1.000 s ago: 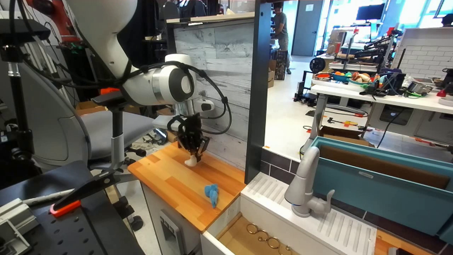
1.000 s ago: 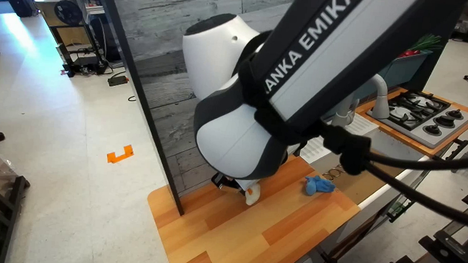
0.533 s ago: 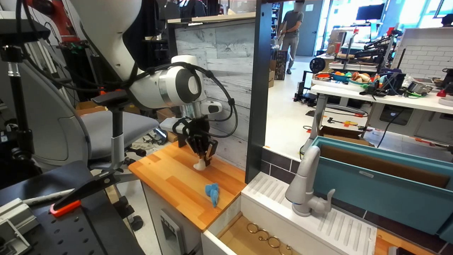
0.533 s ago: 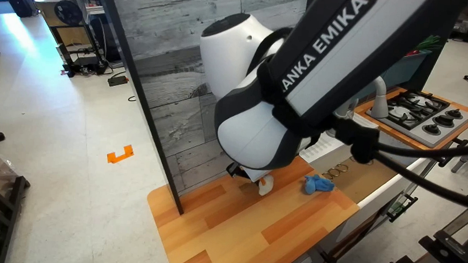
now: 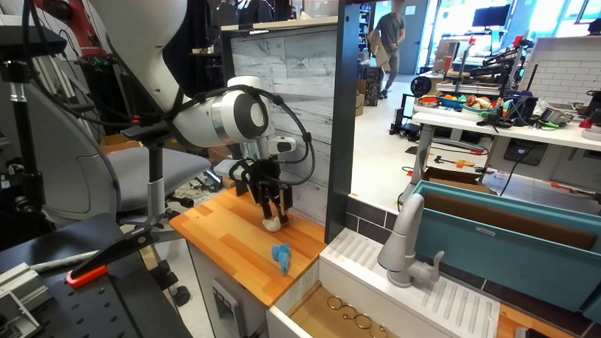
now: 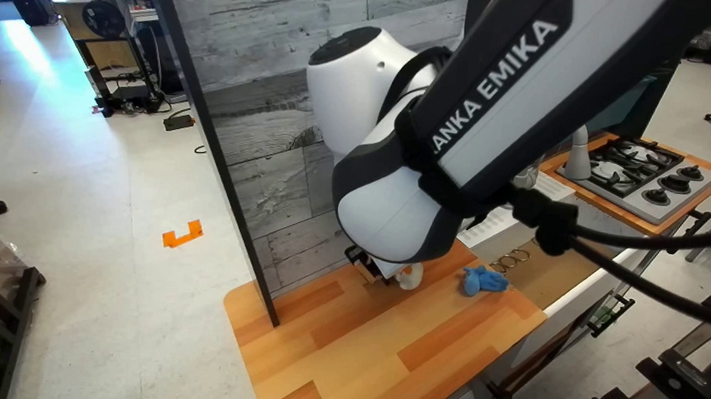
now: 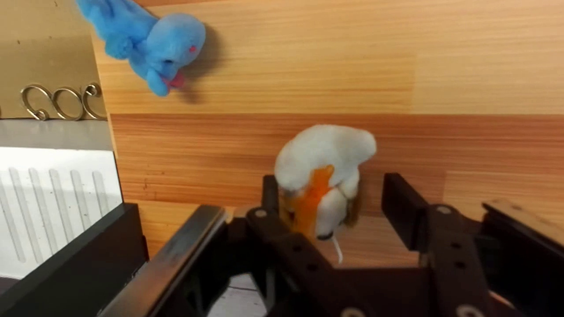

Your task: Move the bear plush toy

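Note:
The bear plush toy (image 7: 326, 149), small, cream-white with an orange patch and a thin white tag, appears to rest on the wooden countertop (image 5: 225, 234). Both exterior views show it below the arm, as a pale lump (image 5: 272, 224) near the back panel and partly hidden by the wrist in the steeper view (image 6: 410, 277). My gripper (image 7: 330, 196) stands open around its lower part. The left-hand finger (image 7: 269, 193) in the wrist view is right beside the toy, perhaps touching. A clear gap separates the toy from the right-hand finger (image 7: 403, 211).
A blue plush (image 7: 167, 44) lies on the countertop close to the sink edge. The sink basin (image 5: 305, 324) holds a curled metal piece (image 5: 350, 312); a faucet (image 5: 404, 249) rises behind it. A grey wood panel (image 6: 285, 124) with a dark post (image 5: 342, 117) stands close behind the gripper.
Arm and bear plush toy have shifted along the countertop toward the sink. The gripper, shut on the toy before, has opened. The blue plush has not moved.

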